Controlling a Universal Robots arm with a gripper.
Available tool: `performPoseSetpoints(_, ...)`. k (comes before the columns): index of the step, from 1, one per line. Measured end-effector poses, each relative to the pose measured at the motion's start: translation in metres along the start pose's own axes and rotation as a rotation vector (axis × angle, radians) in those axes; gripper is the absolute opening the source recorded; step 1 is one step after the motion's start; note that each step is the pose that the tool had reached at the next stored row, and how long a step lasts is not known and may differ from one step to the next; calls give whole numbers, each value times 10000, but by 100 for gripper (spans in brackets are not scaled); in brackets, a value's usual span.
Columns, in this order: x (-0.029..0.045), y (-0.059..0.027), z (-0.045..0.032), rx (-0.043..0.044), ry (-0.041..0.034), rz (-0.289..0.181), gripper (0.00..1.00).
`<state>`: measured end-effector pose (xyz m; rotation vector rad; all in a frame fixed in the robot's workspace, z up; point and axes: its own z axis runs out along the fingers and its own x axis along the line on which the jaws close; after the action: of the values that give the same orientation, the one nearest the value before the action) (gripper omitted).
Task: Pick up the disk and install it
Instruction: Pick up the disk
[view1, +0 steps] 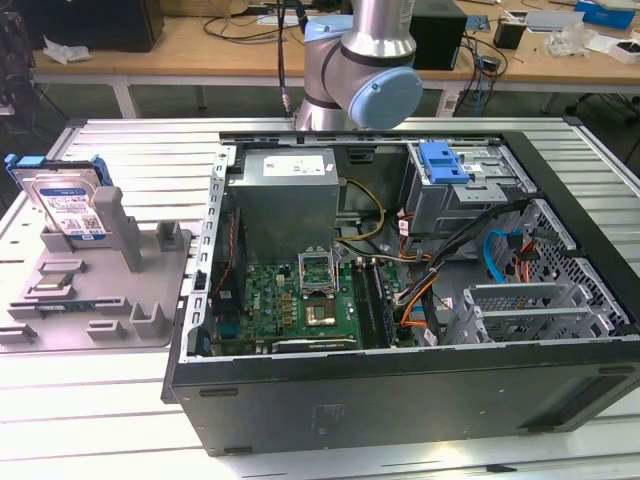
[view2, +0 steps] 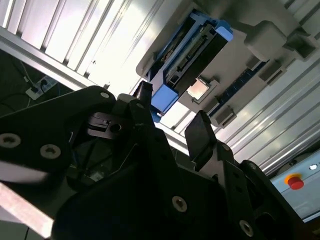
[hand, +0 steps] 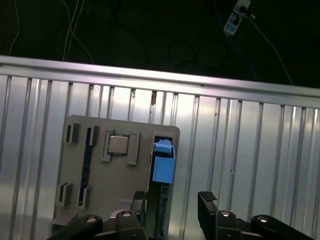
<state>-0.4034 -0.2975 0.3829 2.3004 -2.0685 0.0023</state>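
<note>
The ribbed bench (view1: 100, 410) carries an open computer case (view1: 400, 400) and, beside it, a fixture tray (view1: 100, 300) where the disk (view1: 68, 205) stands on edge; in the first wrist view the jaws hang wide and empty above it, one either side of its long axis

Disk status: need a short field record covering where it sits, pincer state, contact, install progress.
disk: standing on edge in a slot of the grey fixture tray, at the exterior view's left
pincer: open, fingers apart, lined up over the disk's upper edge in the first wrist view
contact: none visible; disk not gripped
computer case: side open, beside the tray toward the exterior view's right
install: not done; disk in the tray, not in the case
</note>
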Motion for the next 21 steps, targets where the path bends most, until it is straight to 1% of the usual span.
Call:
performPoseSetpoints(3,-5,36,30,6,-4,125,54)
performPoseSetpoints(7,-8,63,58,5,-8,267,54)
performPoseSetpoints(14,-8,63,124,1,-12,407,54)
performPoseSetpoints(21,-8,61,171,-8,-22,694,54)
